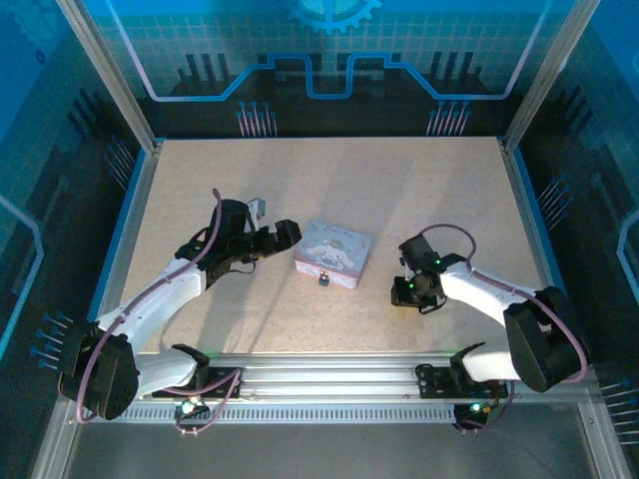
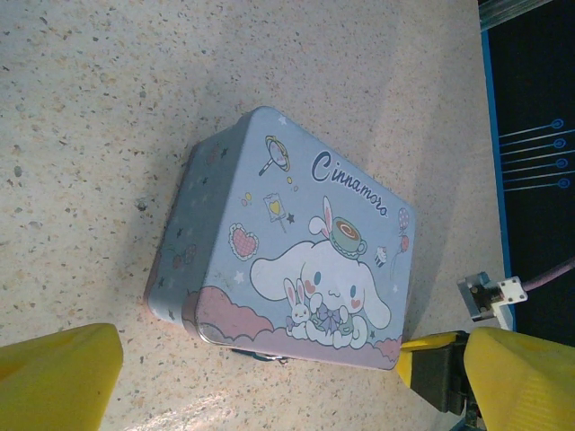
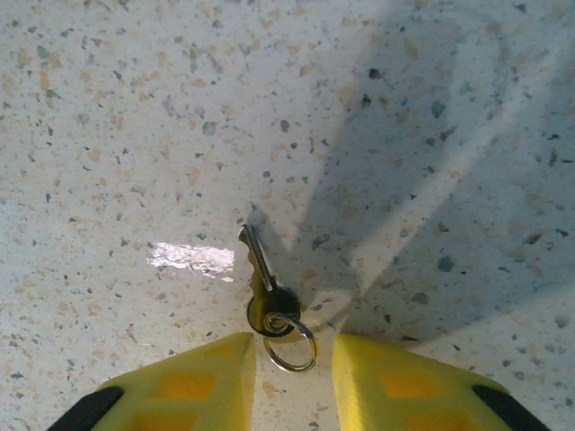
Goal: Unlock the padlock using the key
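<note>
The small metal key (image 3: 260, 274) lies flat on the speckled table with its blade pointing away from me. Its wire ring (image 3: 291, 345) lies between the two yellow fingers of my right gripper (image 3: 292, 382), and a gap shows on either side of it. In the top view that right gripper (image 1: 407, 292) points down at the table, right of the tin. The tiny dark padlock (image 1: 323, 278) hangs at the tin's near edge, and a sliver of the padlock (image 2: 260, 356) shows in the left wrist view. My left gripper (image 1: 284, 234) stands wide open just left of the tin, holding nothing.
The pastel blue-and-pink cartoon tin (image 1: 333, 253) sits mid-table between the arms; its printed lid (image 2: 305, 242) lies just ahead of the left fingers (image 2: 63, 377). Raised metal rails (image 1: 140, 200) edge the table on both sides.
</note>
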You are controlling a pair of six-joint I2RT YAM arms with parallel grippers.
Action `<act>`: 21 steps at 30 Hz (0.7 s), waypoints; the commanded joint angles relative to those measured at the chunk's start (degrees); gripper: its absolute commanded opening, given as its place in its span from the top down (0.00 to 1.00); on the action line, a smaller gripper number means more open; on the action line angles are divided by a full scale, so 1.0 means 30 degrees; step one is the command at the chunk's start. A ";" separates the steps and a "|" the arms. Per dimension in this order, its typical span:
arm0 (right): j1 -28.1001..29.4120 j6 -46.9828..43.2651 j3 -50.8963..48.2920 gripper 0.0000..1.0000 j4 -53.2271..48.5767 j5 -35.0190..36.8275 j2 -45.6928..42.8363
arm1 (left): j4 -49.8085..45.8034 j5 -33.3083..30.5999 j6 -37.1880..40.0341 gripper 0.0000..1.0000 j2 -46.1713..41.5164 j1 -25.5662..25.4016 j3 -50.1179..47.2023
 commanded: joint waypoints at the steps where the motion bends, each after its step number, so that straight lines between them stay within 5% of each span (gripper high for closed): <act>1: -0.0199 0.0075 0.0417 0.72 0.0437 -0.0011 0.0409 | -0.0163 -0.0037 -0.0006 0.01 0.0125 -0.0011 -0.0123; 21: -0.0183 0.0335 0.0468 0.98 0.0733 -0.0464 0.0105 | -0.0311 0.0378 -0.0252 0.01 0.0015 -0.0011 0.0131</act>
